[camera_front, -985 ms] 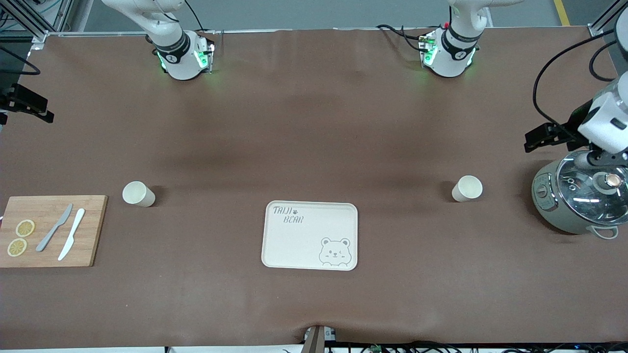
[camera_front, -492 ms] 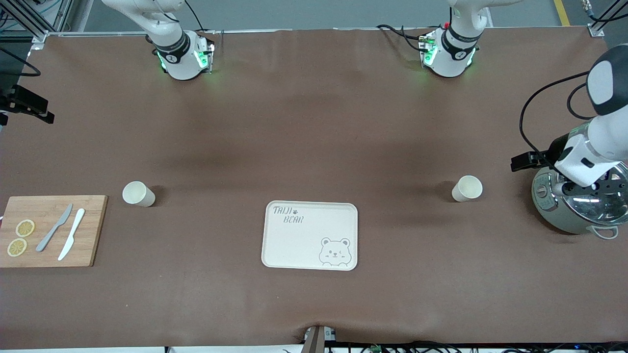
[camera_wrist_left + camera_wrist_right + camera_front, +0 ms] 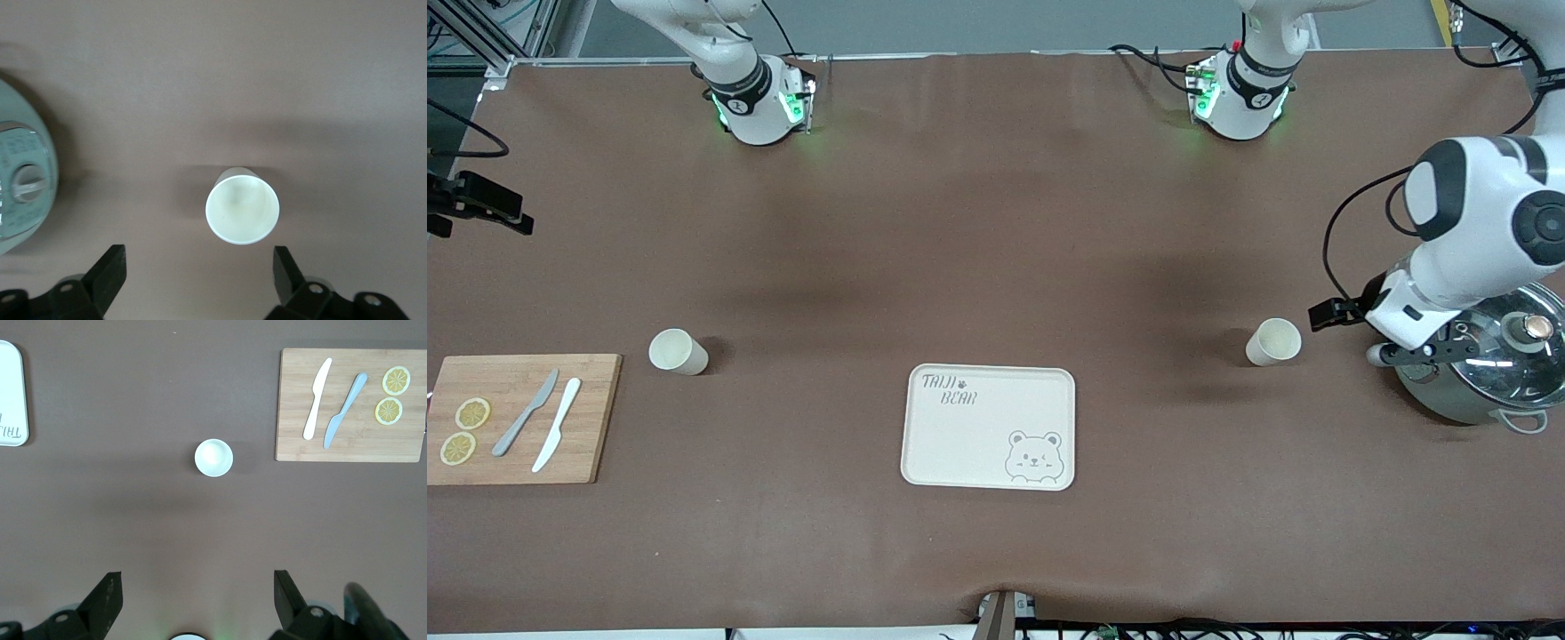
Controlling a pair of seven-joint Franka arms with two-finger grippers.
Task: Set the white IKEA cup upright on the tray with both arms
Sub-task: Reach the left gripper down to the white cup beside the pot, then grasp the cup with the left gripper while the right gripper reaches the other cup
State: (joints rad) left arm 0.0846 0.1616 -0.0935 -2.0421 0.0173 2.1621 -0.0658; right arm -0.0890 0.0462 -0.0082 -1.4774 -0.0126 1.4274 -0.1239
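Observation:
Two white cups stand upright on the brown table. One cup (image 3: 1273,342) is toward the left arm's end, the other cup (image 3: 679,351) toward the right arm's end. The cream bear tray (image 3: 989,427) lies between them, nearer the front camera, with nothing on it. My left gripper (image 3: 1392,354) hangs between the cooker and the nearby cup. In the left wrist view it (image 3: 199,267) is open and empty, with that cup (image 3: 242,205) just ahead of the fingertips. My right gripper (image 3: 198,593) is open and empty, high over the table, with the other cup (image 3: 213,457) far below.
A grey-green cooker with a glass lid (image 3: 1476,373) stands at the left arm's end, partly under the left arm. A wooden cutting board (image 3: 516,418) with two knives and lemon slices lies at the right arm's end, beside the cup there.
The left arm has swung from over the cooker toward the nearby cup and dropped lower. The right arm's black part at the view's edge has shifted slightly. Cups and tray have not moved.

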